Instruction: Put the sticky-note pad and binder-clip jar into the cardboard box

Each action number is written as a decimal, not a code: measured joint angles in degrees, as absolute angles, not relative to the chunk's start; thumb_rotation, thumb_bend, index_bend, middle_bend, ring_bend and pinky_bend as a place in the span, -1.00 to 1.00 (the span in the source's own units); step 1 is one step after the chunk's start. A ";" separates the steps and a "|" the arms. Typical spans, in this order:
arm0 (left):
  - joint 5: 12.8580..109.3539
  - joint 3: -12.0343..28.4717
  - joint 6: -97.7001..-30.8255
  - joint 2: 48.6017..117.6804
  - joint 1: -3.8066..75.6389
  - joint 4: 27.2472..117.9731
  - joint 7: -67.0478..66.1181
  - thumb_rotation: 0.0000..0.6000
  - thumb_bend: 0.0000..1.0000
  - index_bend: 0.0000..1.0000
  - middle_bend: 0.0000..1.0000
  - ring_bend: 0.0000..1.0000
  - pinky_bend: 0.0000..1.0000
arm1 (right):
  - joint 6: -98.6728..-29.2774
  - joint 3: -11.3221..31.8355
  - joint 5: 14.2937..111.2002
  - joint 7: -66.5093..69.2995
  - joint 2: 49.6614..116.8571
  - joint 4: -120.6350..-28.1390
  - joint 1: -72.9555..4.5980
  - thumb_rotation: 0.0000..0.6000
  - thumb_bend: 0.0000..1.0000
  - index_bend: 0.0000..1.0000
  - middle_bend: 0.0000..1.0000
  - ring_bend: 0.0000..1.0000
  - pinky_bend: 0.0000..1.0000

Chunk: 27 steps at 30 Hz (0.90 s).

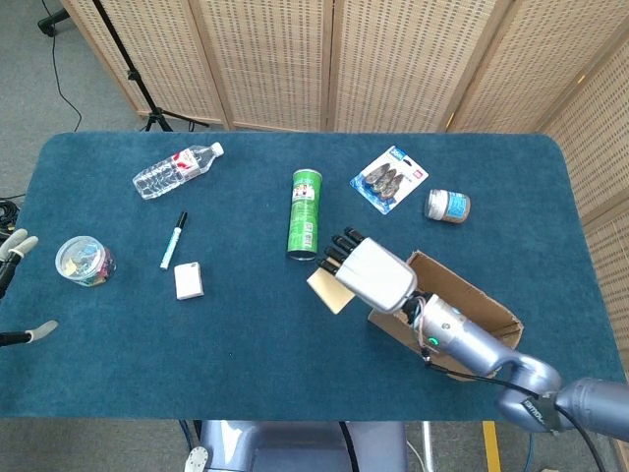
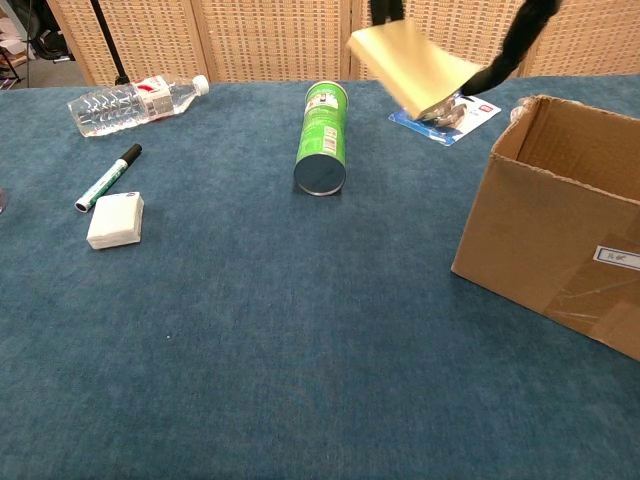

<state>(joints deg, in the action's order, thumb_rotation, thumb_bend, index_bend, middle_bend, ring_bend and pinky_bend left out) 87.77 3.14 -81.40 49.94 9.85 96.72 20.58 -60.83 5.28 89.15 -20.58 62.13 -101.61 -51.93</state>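
Yellow sticky-note pad (image 2: pixel 412 66) up high near top edge, tilted, pinched by dark fingers (image 2: pixel 512 45). Rest of hand cut off. Open cardboard box (image 2: pixel 560 215) on right of blue worktop (image 2: pixel 260 340). Green can (image 2: pixel 322 137) lying in middle. Marker (image 2: pixel 108 178), white block (image 2: pixel 116 220), water bottle (image 2: pixel 135 97) on left.

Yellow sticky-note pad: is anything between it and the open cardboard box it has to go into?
Nothing visible. The right hand holds the yellow sticky-note pad in the air just left of the brown cardboard box, whose top is open. The green tube can lies further left, off that path.
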 measured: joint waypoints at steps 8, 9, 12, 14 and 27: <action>87.60 3.11 -80.56 50.22 10.28 97.47 18.73 1.00 -1.00 -1.00 -1.00 -1.00 -1.00 | -66.25 1.31 96.67 -14.35 56.32 -97.08 -45.71 1.00 -0.17 -0.03 -0.13 -0.43 -0.43; 87.58 3.11 -80.51 50.27 10.32 97.62 18.46 1.00 -1.00 -1.00 -1.00 -1.00 -1.00 | -66.85 0.79 97.58 -13.80 56.20 -95.83 -45.07 1.00 -0.17 -0.03 -0.13 -0.43 -0.43; 87.42 3.13 -80.40 50.39 10.37 97.87 17.96 1.00 -1.00 -1.00 -1.00 -1.00 -1.00 | -68.48 -0.34 99.76 -12.46 56.27 -92.15 -43.64 1.00 -0.17 -0.02 -0.12 -0.43 -0.43; 87.28 3.14 -80.28 50.46 10.41 97.98 17.71 1.00 -1.00 -1.00 -1.00 -1.00 -1.00 | -69.56 -0.93 100.98 -11.51 56.47 -89.81 -42.80 1.00 -0.17 -0.01 -0.12 -0.42 -0.43; 86.62 3.18 -79.66 50.63 10.59 98.53 16.59 1.00 -1.00 -1.00 -1.00 -1.00 -1.00 | -75.62 -4.13 108.73 -8.67 56.88 -82.16 -38.17 1.00 -0.17 -0.01 -0.12 -0.42 -0.43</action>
<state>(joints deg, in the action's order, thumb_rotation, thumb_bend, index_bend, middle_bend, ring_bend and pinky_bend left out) 86.62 3.18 -79.66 50.63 10.59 98.53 16.59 -75.62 -4.13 108.73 -8.67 56.88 -82.16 -38.17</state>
